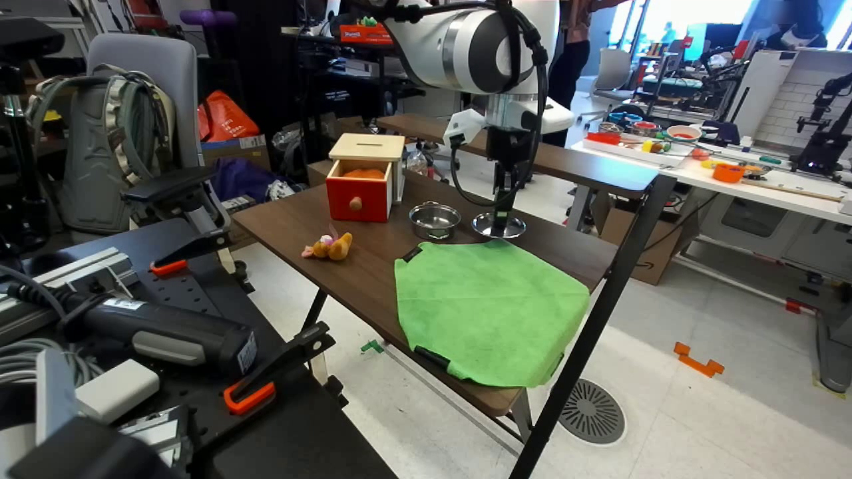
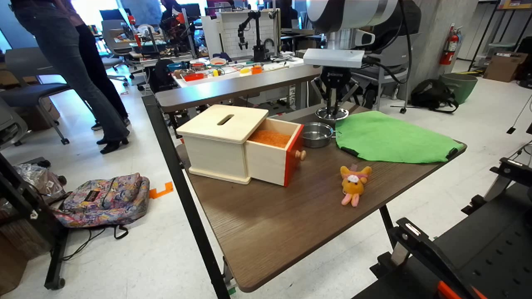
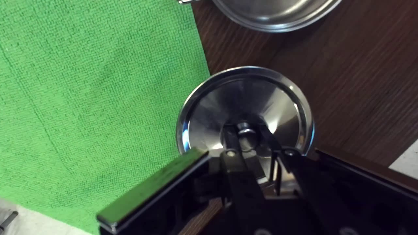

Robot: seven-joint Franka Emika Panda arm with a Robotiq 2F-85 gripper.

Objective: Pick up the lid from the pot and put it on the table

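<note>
The silvery lid (image 1: 484,226) is at the far edge of the green cloth, beside the pot; it also shows in an exterior view (image 2: 322,115) and the wrist view (image 3: 225,101). My gripper (image 3: 246,132) points down with its fingers closed around the lid's knob. The gripper also shows in both exterior views (image 1: 500,214) (image 2: 332,109). Whether the lid touches the surface or hangs slightly above it, I cannot tell. The open silvery pot (image 1: 434,222) (image 2: 316,136) stands uncovered on the dark brown table (image 1: 379,279) (image 2: 291,232); part of the pot shows in the wrist view (image 3: 274,26).
A green cloth (image 1: 489,313) (image 2: 399,137) (image 3: 81,98) covers one end of the table. A wooden box with an open red drawer (image 1: 359,199) (image 2: 232,141) stands near the pot. A small orange plush toy (image 1: 331,247) (image 2: 353,187) lies near the table's edge.
</note>
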